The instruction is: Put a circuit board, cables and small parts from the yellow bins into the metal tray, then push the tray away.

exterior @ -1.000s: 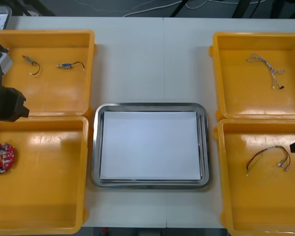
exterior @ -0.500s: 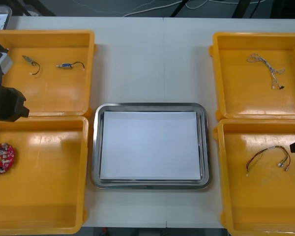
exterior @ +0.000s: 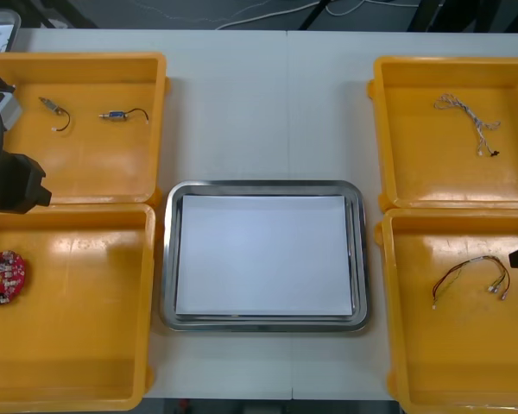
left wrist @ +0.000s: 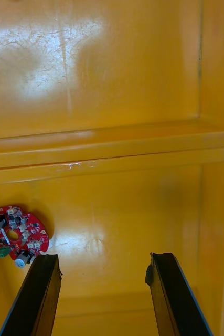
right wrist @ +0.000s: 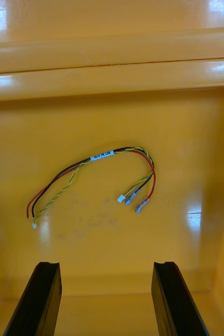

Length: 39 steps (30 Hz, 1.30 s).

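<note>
1. Two grippers hover with jaws wide and empty: the left gripper (left wrist: 105,257) over the near left yellow bin (exterior: 78,345), just beside the red circuit board (left wrist: 17,237); the right gripper (right wrist: 105,265) facing the red and yellow cable (right wrist: 101,155)
2. Nothing has shifted in the past second; the metal tray (exterior: 263,185) holds nothing, so loading has likely not begun

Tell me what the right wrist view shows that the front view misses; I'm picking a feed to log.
The wrist view adds the right end effector, open, and a white label. The front view adds the metal tray, red circuit board, small metal parts, a pale twisted cable and the left arm. Both show the red and yellow cable in its yellow bin.
</note>
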Each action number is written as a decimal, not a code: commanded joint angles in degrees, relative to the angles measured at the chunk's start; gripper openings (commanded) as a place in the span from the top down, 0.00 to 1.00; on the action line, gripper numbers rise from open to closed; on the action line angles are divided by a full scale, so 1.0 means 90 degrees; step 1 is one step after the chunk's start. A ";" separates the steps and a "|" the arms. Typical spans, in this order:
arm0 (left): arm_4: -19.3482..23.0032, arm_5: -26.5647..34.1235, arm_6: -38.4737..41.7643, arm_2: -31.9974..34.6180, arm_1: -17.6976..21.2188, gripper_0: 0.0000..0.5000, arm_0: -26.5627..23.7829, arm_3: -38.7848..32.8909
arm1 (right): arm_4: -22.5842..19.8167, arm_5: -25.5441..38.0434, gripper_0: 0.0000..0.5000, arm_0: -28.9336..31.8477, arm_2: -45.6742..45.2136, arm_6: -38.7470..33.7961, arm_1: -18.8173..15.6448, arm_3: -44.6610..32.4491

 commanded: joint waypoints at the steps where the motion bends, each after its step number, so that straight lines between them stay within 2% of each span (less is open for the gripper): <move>1: -0.0055 0.0039 0.0130 0.0201 0.0271 0.00 0.0125 -0.0189 | -0.0052 -0.0033 0.00 0.0095 -0.0215 -0.0175 0.0052 -0.0185; 39: -0.0055 0.0039 0.0130 0.0201 0.0271 0.00 0.0125 -0.0189 | -0.0052 -0.0033 0.00 0.0095 -0.0215 -0.0175 0.0052 -0.0185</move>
